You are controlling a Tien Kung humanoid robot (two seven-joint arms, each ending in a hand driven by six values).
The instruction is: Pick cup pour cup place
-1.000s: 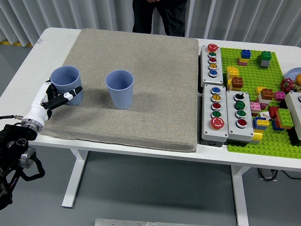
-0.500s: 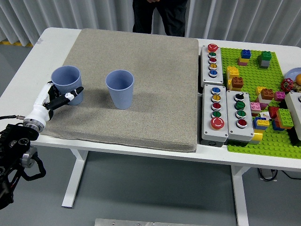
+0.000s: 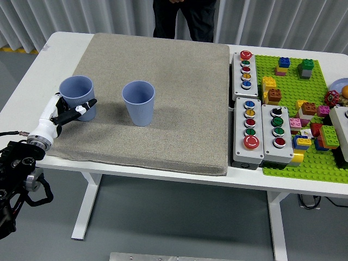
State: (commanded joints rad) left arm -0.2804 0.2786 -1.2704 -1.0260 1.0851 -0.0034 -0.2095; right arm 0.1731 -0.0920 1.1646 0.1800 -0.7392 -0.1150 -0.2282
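From the head view, your left hand (image 3: 62, 113) is at the left cup (image 3: 78, 97), a black finger with a white patch across its lower front, so it reads as grasping the cup, though how firmly you cannot tell. That cup stands upright near the left edge of the grey mat (image 3: 157, 98); the second cup (image 3: 138, 102) stands upright to its right, well apart. The right hand is out of view.

My judgement: you are at the pick. Make sure the grip is seated around the body, not just brushing the front, before lifting. Lift straight up and keep the cup level. Carry it over the second cup's rim before tilting, and tilt slowly so the rims do not knock. A person (image 3: 185, 19) stands at the far side, a hand partly visible.
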